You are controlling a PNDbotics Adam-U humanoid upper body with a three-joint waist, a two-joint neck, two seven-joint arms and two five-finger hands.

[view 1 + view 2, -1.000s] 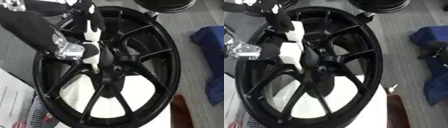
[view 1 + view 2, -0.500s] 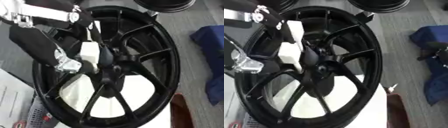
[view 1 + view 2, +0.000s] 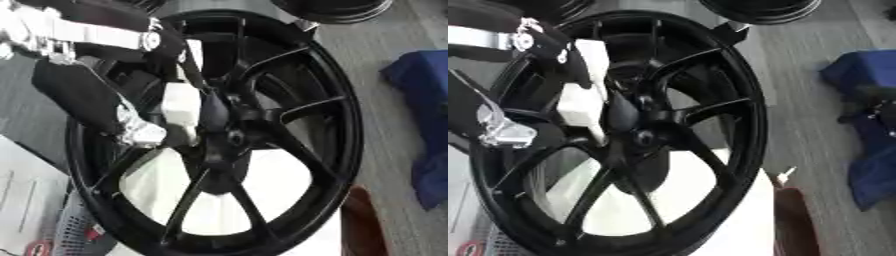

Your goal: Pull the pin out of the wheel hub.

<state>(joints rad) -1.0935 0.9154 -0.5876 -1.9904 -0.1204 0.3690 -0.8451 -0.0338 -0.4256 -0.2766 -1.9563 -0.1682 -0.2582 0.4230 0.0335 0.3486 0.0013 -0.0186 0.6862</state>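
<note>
The black wheel hub (image 3: 229, 137) lies mid-scene, with the left robot hand (image 3: 584, 107) at its centre, black fingers spread there; the pin itself shows its white head. Likely small, rigid metal, it wants pinching by its exposed head and a straight pull.

One big black wheel (image 3: 262, 150), a second wheel (image 3: 337, 7) at top, one blue cloth (image 3: 429, 125).

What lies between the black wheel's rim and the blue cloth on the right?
Only bare grey floor separates the wheel from the blue cloth; the left eye view shows it best.
</note>
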